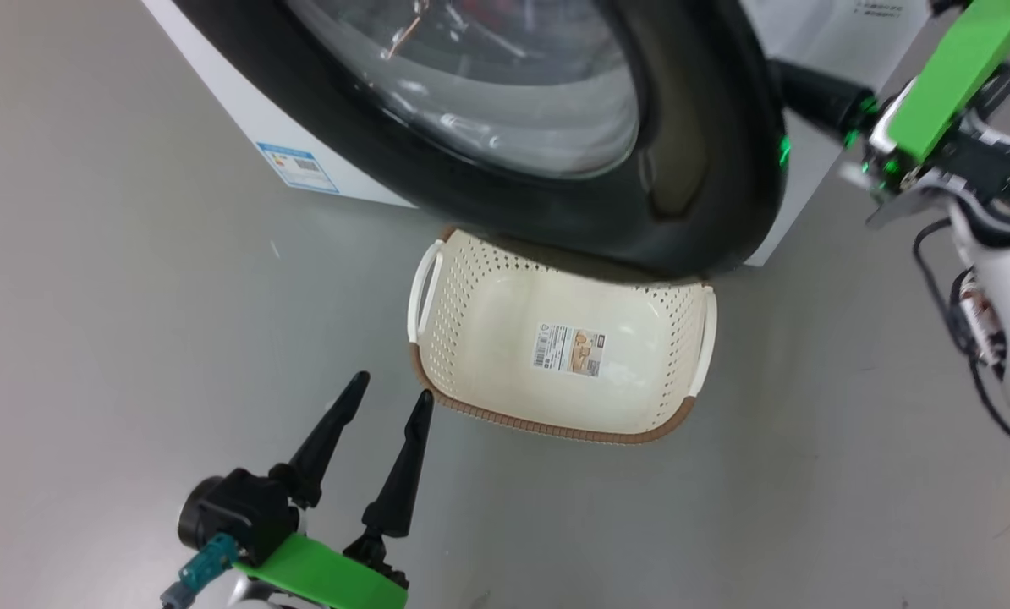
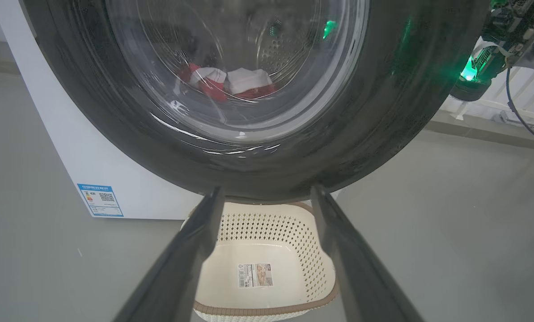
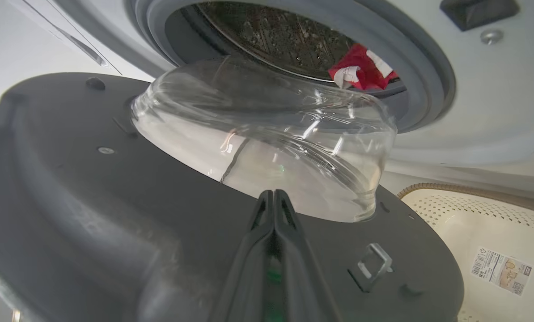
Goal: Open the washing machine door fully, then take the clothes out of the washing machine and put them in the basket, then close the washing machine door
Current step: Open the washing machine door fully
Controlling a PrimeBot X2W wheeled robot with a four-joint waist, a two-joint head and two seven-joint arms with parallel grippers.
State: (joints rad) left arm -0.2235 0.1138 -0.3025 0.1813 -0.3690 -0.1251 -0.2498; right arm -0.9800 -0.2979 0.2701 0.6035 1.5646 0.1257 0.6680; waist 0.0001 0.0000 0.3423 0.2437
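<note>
Clothes [image 3: 361,67] lie in the washing machine [image 3: 495,112] drum, beyond the half-open washing machine door [image 3: 92,201]. Right jaws, clenched empty, point at the door's inner face beside its glass bowl [image 3: 267,138]. Left jaws stand released near the basket [image 1: 471,288] rim, with bare floor [image 1: 133,338] around.

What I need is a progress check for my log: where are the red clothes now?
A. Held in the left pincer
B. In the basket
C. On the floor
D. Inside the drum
D: the clothes lie in the drum of the washing machine, past the part-open door, and the basket holds nothing but its sticker.
</note>
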